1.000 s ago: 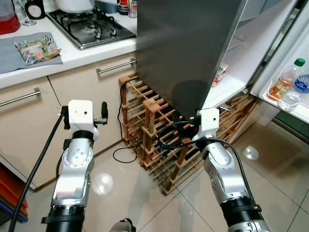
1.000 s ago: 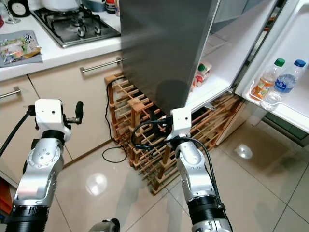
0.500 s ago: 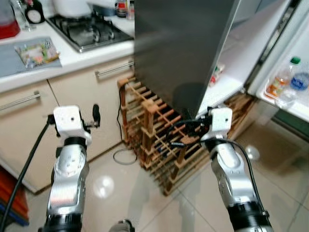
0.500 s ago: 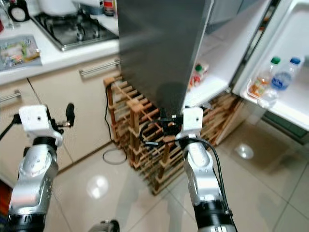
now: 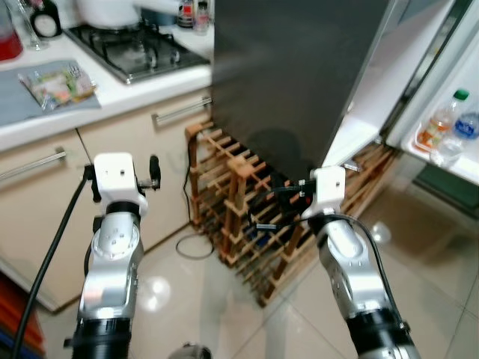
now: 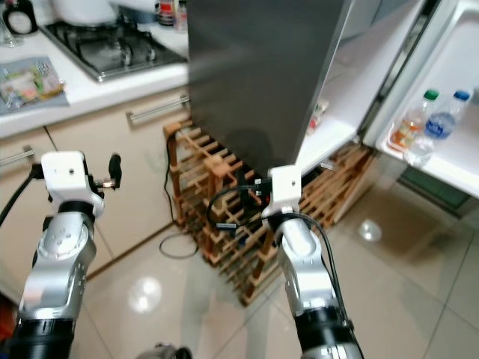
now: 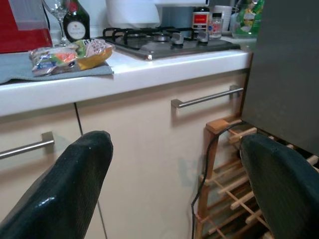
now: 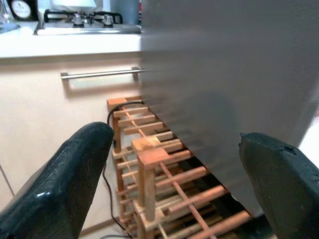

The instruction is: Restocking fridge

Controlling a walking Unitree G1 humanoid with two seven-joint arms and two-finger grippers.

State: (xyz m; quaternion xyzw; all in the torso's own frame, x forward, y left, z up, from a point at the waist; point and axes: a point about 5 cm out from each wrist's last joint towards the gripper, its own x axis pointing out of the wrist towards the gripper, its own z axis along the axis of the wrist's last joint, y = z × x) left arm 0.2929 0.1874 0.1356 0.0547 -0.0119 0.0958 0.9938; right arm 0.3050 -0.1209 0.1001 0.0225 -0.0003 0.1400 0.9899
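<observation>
The fridge [image 5: 292, 67] stands ahead with its dark grey side toward me and its white inside [image 5: 374, 97] open on the right. The door shelf [image 5: 470, 169] holds an orange drink bottle [image 5: 440, 126] and a water bottle [image 5: 468, 123]. A small carton [image 6: 318, 116] lies on a low fridge shelf. A snack packet [image 5: 56, 82] rests on the counter at the left. My left gripper [image 7: 177, 142] is open and empty, facing the cabinet drawers. My right gripper [image 8: 177, 137] is open and empty, low before the wine rack [image 5: 247, 194].
A gas hob [image 5: 138, 48] with a pot sits on the white counter [image 5: 112, 93]. Cabinet drawers with metal handles [image 5: 179, 112] run below it. A black cable [image 5: 191, 243] lies on the glossy tiled floor [image 5: 434, 254] beside the rack.
The whole picture has shifted and blurred slightly, so the camera has moved. Both arms stay raised in front of me with their fingers spread and nothing held.
</observation>
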